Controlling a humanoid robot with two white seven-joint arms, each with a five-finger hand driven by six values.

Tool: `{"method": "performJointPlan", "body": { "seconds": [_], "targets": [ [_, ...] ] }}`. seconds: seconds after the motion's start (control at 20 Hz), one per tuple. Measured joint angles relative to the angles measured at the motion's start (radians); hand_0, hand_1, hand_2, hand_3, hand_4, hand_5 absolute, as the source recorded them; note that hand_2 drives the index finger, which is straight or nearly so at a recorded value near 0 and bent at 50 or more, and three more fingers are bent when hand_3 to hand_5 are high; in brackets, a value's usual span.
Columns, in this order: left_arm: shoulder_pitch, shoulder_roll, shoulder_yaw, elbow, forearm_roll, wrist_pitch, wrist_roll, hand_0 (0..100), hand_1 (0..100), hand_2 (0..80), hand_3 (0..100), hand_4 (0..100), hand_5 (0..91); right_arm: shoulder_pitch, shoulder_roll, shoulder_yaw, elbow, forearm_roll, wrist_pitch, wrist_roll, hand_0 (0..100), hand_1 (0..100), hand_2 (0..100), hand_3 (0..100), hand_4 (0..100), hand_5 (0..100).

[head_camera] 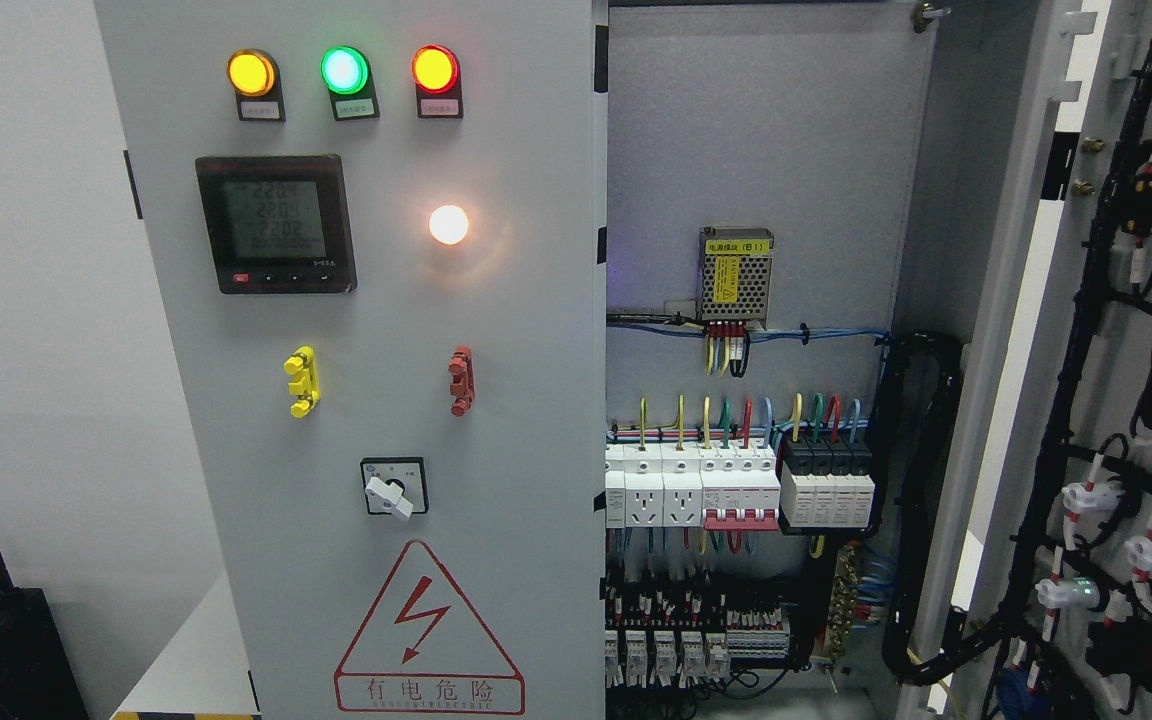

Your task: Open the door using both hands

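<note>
A grey electrical cabinet fills the head view. Its left door (496, 400) stands closed, carrying three lit indicator lamps (344, 70), a digital meter (276, 224), a glowing white lamp (448, 224), a yellow handle (301, 381), a red handle (461, 380) and a rotary switch (393, 487). The right door (1126, 400) is swung wide open to the right, its wired inner face showing. Neither of my hands nor any arm appears in the picture.
Inside the cabinet (766, 130) are a power supply (735, 275), rows of breakers and sockets (726, 485) and bundled black cables (921, 500). A red high-voltage warning triangle (426, 630) marks the left door's bottom. A dark object (6, 640) sits at the lower left by the wall.
</note>
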Motion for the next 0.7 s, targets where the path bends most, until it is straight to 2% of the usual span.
{"method": "performJointPlan", "body": {
  "seconds": [0.25,0.45,0.7],
  "targets": [
    [-0.003,-0.003,0.001,-0.012,0.051,0.007,0.003,0,0,0.0,0,3,0.0,0.078,-0.055,0.022,-0.213,-0.002,-0.064,0.003,0,0,0,0,0,0],
    [-0.005,-0.004,-0.006,-0.019,0.069,0.014,0.004,0,0,0.0,0,3,0.0,0.108,-0.1,0.035,-0.353,-0.003,-0.142,0.003,0,0,0,0,0,0],
    [-0.01,-0.005,-0.013,-0.025,0.079,-0.007,0.001,0,0,0.0,0,3,0.0,0.119,-0.151,0.064,-0.501,-0.004,-0.177,0.003,0,0,0,0,0,0]
  ]
}}
